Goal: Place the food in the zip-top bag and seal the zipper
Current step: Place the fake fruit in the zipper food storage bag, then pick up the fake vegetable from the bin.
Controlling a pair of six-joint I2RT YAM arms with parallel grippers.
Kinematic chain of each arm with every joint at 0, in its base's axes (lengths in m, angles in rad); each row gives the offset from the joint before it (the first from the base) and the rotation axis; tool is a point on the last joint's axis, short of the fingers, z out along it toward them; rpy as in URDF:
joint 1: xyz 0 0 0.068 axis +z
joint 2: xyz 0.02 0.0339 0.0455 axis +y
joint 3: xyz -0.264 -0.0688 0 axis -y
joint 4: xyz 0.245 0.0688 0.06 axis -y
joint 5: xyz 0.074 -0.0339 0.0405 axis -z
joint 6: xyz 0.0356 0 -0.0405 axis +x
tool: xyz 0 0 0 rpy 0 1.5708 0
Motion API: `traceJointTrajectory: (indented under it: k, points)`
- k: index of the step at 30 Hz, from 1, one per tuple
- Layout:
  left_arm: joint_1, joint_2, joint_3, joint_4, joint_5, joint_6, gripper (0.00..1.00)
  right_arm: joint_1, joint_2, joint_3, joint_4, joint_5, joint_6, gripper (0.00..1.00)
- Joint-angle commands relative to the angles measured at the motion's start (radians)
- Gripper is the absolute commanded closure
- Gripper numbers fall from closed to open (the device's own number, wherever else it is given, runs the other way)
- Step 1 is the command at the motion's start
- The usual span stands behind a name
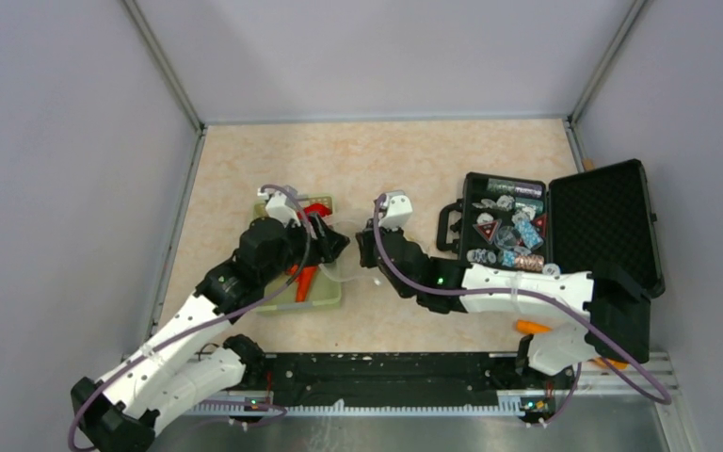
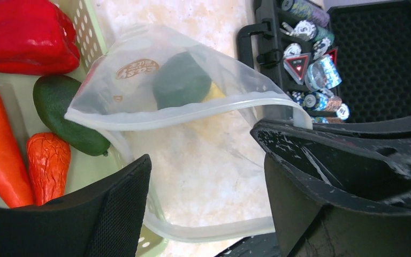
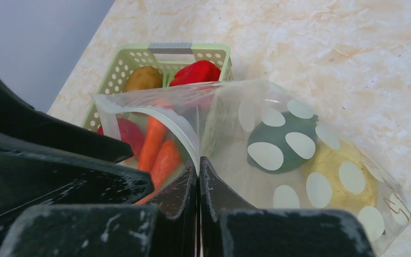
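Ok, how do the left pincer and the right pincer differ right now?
The left pincer stands open, gripping nothing; the right pincer is shut on the mouth edge of the zip-top bag. The left pincer sits on the side of the green basket, the right pincer toward the black case. Both meet at the bag's mouth.

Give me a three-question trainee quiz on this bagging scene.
1. True or false: the right gripper is shut on the mouth edge of the zip-top bag.
2. Which item is inside the bag? A. a carrot B. a dark green piece C. a brown piece
3. Fill in: the red pepper lies in the pale green ____.
Key: 1 true; 2 B; 3 basket.
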Motion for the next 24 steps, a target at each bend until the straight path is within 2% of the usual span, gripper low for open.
traceJointTrajectory:
  k: [1, 7, 11, 17, 24]
  points:
    - [-0.004, -0.073, 0.052, -0.009, -0.006, 0.029, 0.22, -0.011, -0.055, -0.012, 0.0, 0.034, 0.022, 1.0]
    - [-0.005, -0.16, 0.04, -0.044, -0.071, 0.014, 0.2, -0.011, -0.06, 0.014, -0.119, 0.18, 0.104, 1.0]
    - [-0.005, -0.21, 0.02, -0.081, -0.213, -0.01, 0.16, -0.01, -0.121, -0.059, 0.001, 0.22, 0.035, 1.0]
    - [-0.004, -0.206, 0.031, -0.252, -0.45, -0.105, 0.11, -0.01, -0.218, -0.134, 0.052, 0.322, 0.008, 1.0]
    - [-0.002, -0.086, 0.048, -0.326, -0.466, -0.137, 0.08, -0.011, -0.259, -0.157, 0.052, 0.353, 0.002, 1.0]
